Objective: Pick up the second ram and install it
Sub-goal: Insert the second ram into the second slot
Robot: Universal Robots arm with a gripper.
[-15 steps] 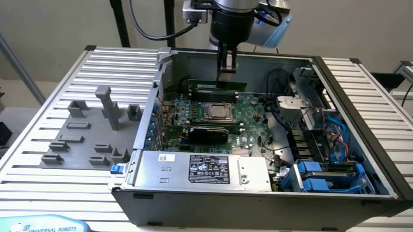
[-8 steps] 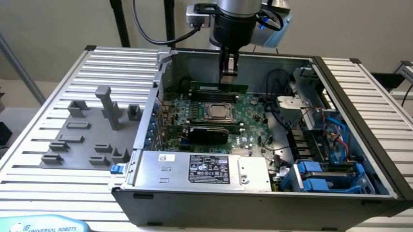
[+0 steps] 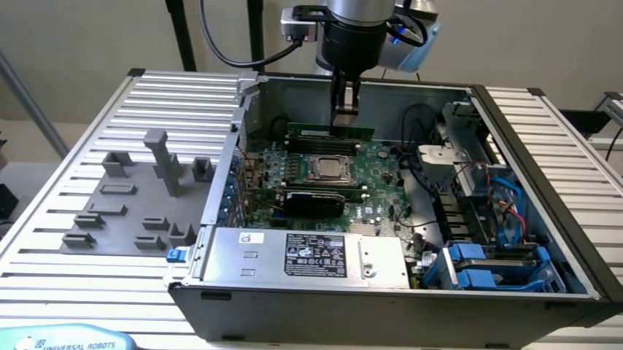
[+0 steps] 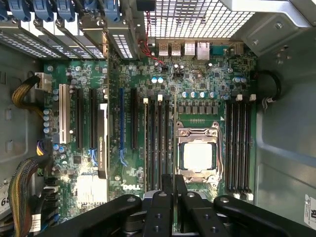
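Observation:
The second ram (image 3: 331, 132), a narrow green stick, hangs level inside the open computer case, well above the memory slots on the near side of the CPU socket (image 3: 331, 169). My gripper (image 3: 345, 117) comes straight down onto the stick's middle and is shut on its top edge. In the wrist view the black fingers (image 4: 167, 207) press together, and the stick (image 4: 174, 138) shows edge-on as a thin line. It runs between the dark slots (image 4: 160, 143) and the CPU socket (image 4: 197, 155). Its lower edge is clear of the slots.
The green motherboard (image 3: 375, 171) lies flat in the case, with a power supply (image 3: 302, 255) at the near side and blue drive bays (image 3: 486, 266) at the exterior view's right. Grey fixture blocks (image 3: 136, 197) stand on the slatted table at the exterior view's left. Case walls enclose the board.

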